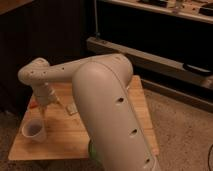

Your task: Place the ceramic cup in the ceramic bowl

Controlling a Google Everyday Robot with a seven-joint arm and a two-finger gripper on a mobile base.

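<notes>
I log from my remote station: gripper [42,110] low over the wooden table's [141,107] left side, directly above the upright ceramic cup [34,131], part open, its hold I cannot tell; ceramic bowl [91,150] only a green sliver behind the arm [112,115], well apart from the cup.

I see a small wooden table [136,102] standing on a speckled floor [185,131]. The ceramic cup [34,131] sits upright on its near left corner, and the gripper [43,114] hangs just above the cup's far side. At the table's front edge, a bit of the green ceramic bowl [91,149] peeks out from behind the big arm [110,115].
</notes>
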